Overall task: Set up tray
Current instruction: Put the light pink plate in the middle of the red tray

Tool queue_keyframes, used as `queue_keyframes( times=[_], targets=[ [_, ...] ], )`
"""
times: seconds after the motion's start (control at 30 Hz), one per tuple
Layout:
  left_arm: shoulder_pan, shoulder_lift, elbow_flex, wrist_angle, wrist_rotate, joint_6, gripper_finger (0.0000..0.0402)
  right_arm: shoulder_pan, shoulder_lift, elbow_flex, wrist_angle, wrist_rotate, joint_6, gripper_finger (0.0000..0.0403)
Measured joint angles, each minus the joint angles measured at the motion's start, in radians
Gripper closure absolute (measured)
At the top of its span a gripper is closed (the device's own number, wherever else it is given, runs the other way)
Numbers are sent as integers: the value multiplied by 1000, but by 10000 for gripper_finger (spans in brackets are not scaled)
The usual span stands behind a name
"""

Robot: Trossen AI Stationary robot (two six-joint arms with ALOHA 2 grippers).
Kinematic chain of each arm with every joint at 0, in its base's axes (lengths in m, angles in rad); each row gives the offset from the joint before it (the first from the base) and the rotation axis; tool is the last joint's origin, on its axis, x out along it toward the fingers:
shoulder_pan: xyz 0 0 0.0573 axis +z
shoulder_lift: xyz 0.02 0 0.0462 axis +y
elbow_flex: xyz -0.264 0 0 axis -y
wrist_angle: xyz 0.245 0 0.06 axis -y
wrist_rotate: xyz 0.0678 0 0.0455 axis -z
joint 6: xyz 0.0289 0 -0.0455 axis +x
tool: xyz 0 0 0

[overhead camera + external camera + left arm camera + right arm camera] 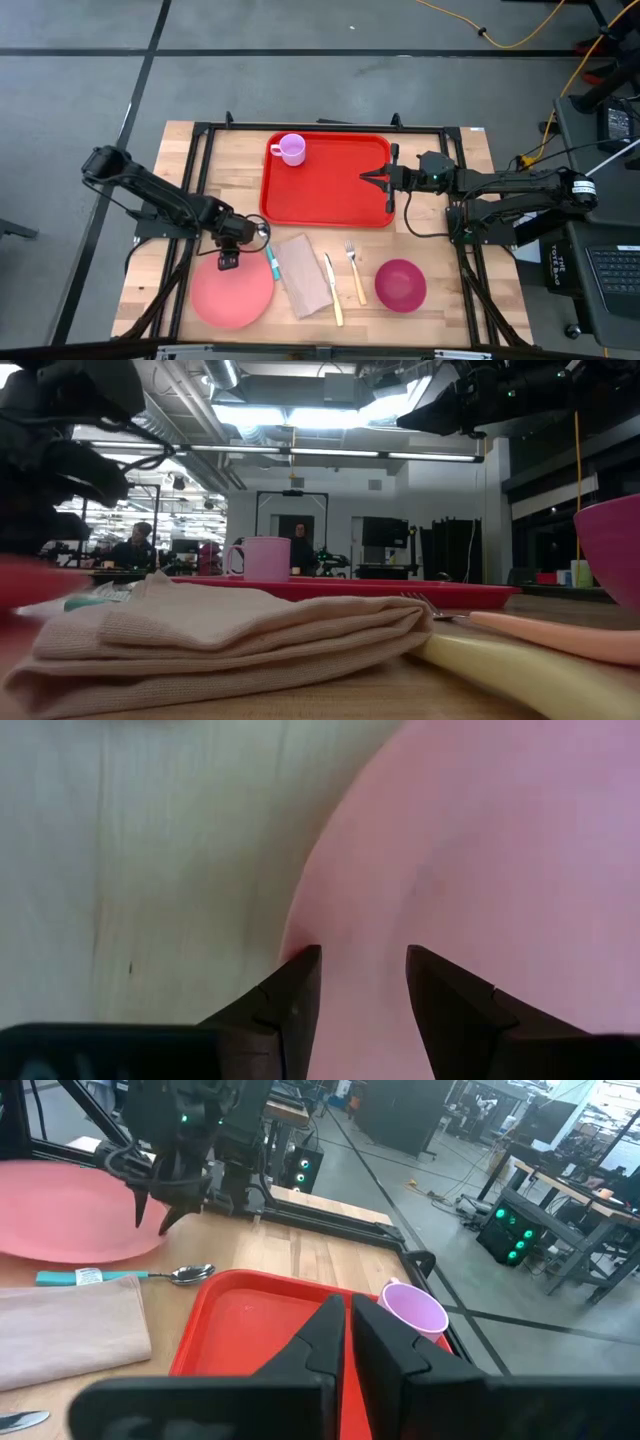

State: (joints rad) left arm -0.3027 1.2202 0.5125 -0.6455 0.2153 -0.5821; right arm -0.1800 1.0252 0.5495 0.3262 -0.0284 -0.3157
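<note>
Left hand (228, 262), fingers spread, hovers at the pink plate (232, 292) rim; the tray (326, 180) lies beyond it, up-desk. Right hand (372, 178), fingers pressed together, sits over the tray's right edge, about midway along.

A grey concrete floor (300, 60) marked with dark lines surrounds the wooden table (240, 160). Beyond the table, ceiling light panels (290, 415) glow above dark racks (450, 550). A yellow cable (520, 35) lies on the floor.

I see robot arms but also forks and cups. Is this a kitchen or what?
Probably a robot lab or workshop, not a kitchen: a wooden table on a bare grey floor, workbenches with electronics behind, and ceiling pipes and strip lights overhead.
</note>
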Motion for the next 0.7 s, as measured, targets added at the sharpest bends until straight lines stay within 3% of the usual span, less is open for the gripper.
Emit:
queue_keyframes(
  times=[0.7],
  targets=[
    [0, 21, 0, -1, 50, 19, 258, 0, 0, 0, 6, 0, 0, 374]
  ],
)
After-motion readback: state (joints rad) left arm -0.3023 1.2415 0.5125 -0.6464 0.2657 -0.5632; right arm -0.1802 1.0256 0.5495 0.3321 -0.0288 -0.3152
